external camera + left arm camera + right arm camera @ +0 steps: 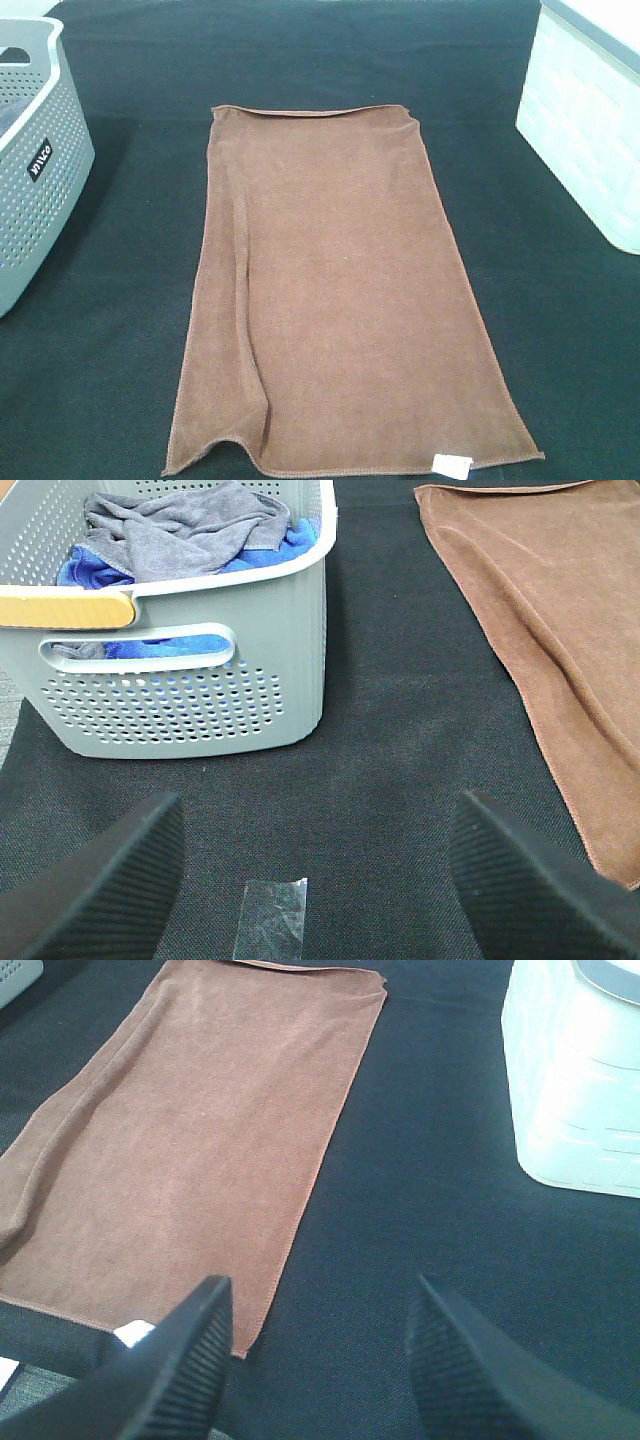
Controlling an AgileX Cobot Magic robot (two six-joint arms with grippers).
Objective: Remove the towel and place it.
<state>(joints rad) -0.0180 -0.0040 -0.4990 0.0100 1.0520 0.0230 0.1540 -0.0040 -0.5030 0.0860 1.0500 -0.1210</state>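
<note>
The brown towel (335, 300) lies spread flat on the black tablecloth in the middle of the exterior high view, with a long fold along its left side and a small white label (452, 463) at its near right corner. Neither arm shows in that view. The left wrist view shows my left gripper (315, 880) open and empty over the black cloth, with the towel's edge (560, 630) off to one side. The right wrist view shows my right gripper (315, 1360) open and empty, beside the towel's near corner (200, 1150).
A grey perforated basket (35, 170) stands at the left edge; the left wrist view shows it (190, 690) holding grey and blue cloths. A white bin (590, 120) stands at the right, also in the right wrist view (575, 1070). A strip of clear tape (275, 915) lies on the tablecloth.
</note>
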